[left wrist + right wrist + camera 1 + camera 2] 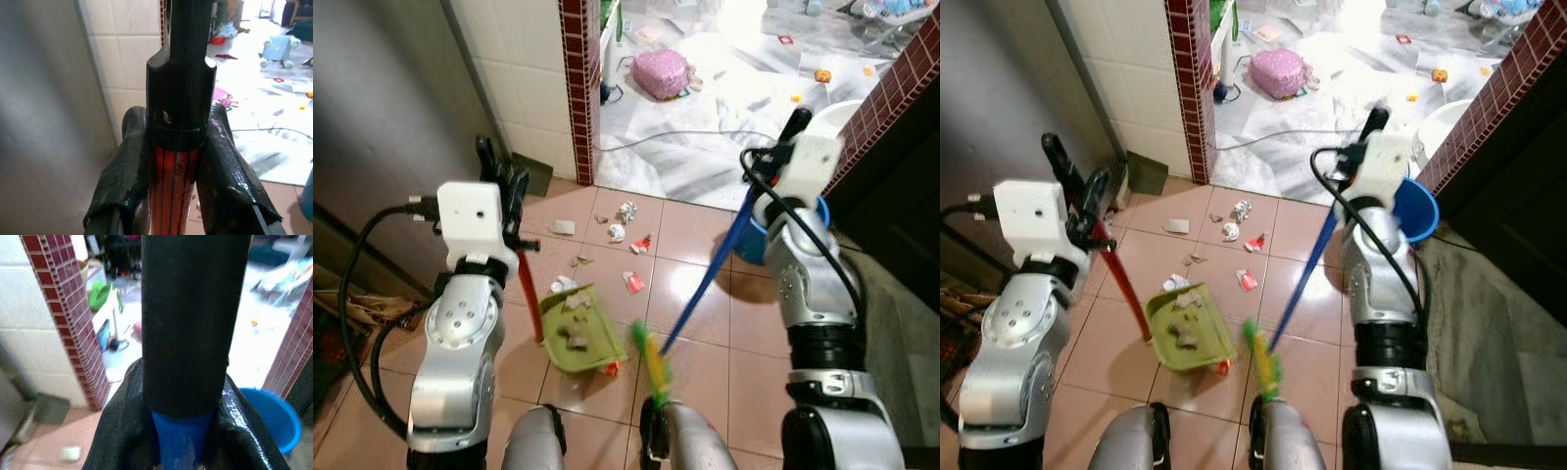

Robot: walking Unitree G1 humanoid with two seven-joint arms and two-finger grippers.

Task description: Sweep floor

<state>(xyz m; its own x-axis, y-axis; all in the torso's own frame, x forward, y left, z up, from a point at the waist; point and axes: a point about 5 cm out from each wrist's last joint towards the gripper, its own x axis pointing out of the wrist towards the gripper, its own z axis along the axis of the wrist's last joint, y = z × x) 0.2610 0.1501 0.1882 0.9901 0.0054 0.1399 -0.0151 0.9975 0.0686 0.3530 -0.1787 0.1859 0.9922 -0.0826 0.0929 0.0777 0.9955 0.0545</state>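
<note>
The left hand pinched the red dustpan handle; the right hand clamped the blue broom shaft. The dustpan rested on the floor. Beyond its far lip lay loose litter — the blurred bristles, apparently behind it, sat nearer the robot.
</note>
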